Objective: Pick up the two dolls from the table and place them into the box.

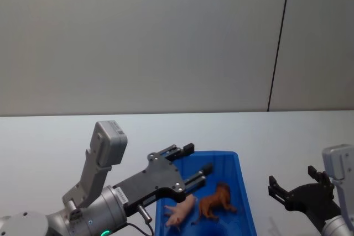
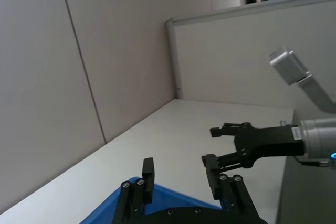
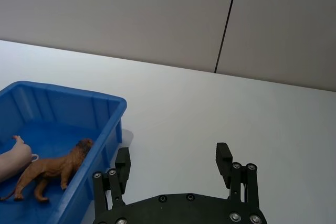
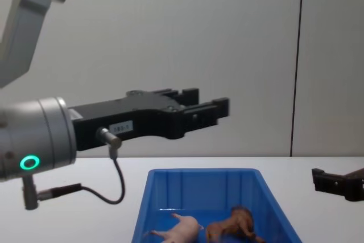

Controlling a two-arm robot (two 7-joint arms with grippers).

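Note:
Both dolls lie inside the blue box (image 1: 238, 165) (image 4: 170, 183) (image 3: 107, 106): the pale pink pig (image 1: 181, 212) (image 4: 179, 230) (image 3: 13, 157) beside the reddish-brown shaggy one (image 1: 217, 202) (image 4: 233, 226) (image 3: 55, 169). My left gripper (image 1: 197, 162) (image 4: 209, 105) (image 2: 178, 174) hangs open above the box's left rim, holding nothing. My right gripper (image 1: 294, 183) (image 3: 173, 157) (image 2: 214, 144) is open over the white table (image 1: 55, 136) to the right of the box, also with nothing in it.
A grey wall with a dark vertical seam (image 1: 279, 40) rises behind the table. Bare tabletop lies left of the box and between the box and the right gripper.

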